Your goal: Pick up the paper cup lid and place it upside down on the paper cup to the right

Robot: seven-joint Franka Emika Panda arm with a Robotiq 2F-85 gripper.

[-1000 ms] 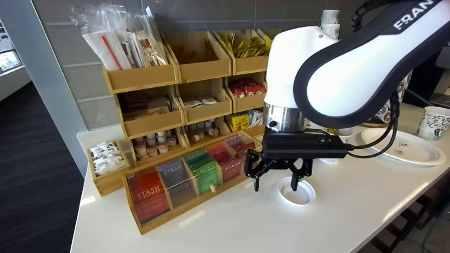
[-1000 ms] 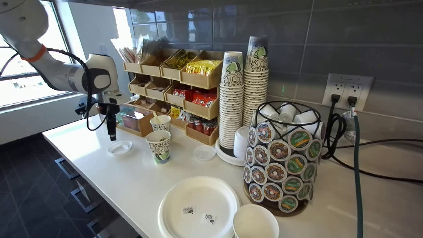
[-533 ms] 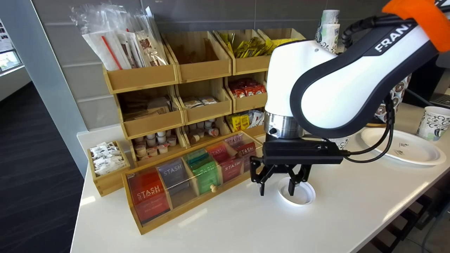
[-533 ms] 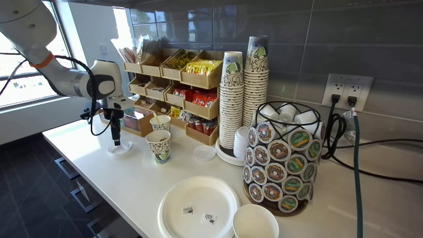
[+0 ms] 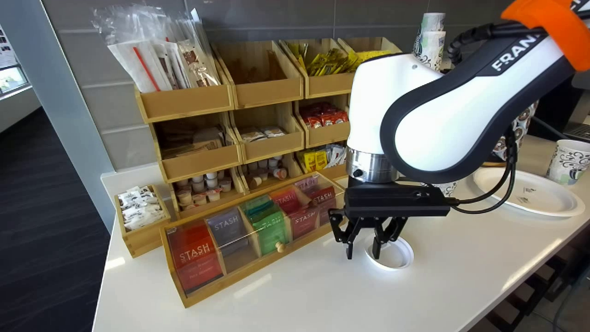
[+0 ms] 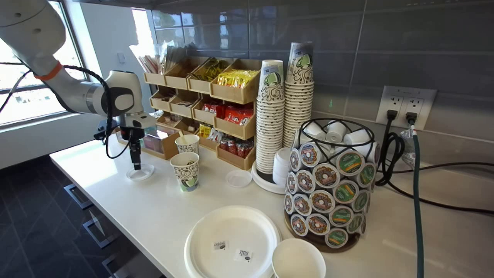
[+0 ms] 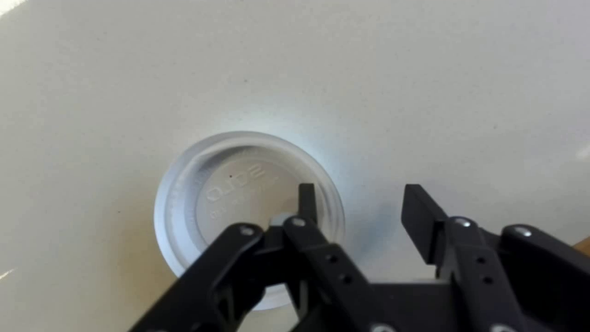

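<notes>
The jaws are standing partway apart and holding nothing: one finger (image 7: 307, 200) is hanging over the inside of the paper cup lid (image 7: 249, 193), the other just outside its rim. This straddling is presumably serving a pinch on the raised rim, since a thin disc lying on the counter (image 7: 115, 92) is offering little else for gripping. Whether either finger is touching the lid, I cannot tell. Its sunken centre is facing upward, possibly already the way round that the task is wanting; the lettering is showing too faintly for settling that.

Just beyond, the tea box (image 6: 170, 147) is standing beside the working spot, perhaps narrowing the room for the outer finger. Farther along, to the lid's right in an exterior view, the paper cup (image 6: 185, 170) is standing upright and uncovered, apart from the lid, presumably awaiting it. A similarly printed cup (image 6: 188, 146) is standing close behind, probably making a sideways overshoot riskier. Farthest off, the large plate (image 6: 239, 220) is lying well apart from the lid, probably not hindering the carry.
</notes>
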